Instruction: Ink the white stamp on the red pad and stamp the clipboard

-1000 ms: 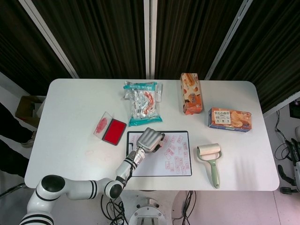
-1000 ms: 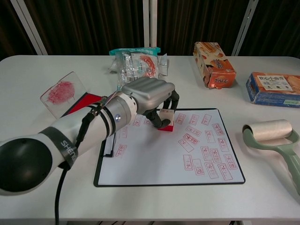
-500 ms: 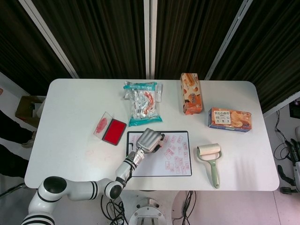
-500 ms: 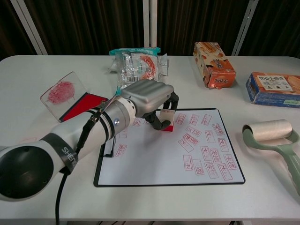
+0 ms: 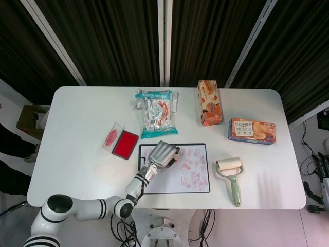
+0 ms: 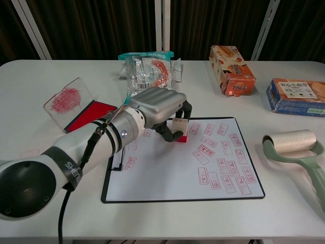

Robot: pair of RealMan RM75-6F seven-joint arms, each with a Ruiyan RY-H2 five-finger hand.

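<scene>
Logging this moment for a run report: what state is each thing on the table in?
Left hand: grips the white stamp.
White stamp: upright, red base down on the clipboard sheet.
Clipboard: flat, sheet bearing many red imprints.
Red pad: open, clear lid tilted up, ink-smeared.
Lint roller: lying flat.
Right hand: off the table, at the right edge of view.

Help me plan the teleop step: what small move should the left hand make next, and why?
Probably lift the white stamp straight up. The left hand grips it with its red base on the clipboard paper, near the top edge, so the print seems made; a vertical lift should avoid smearing.
</scene>
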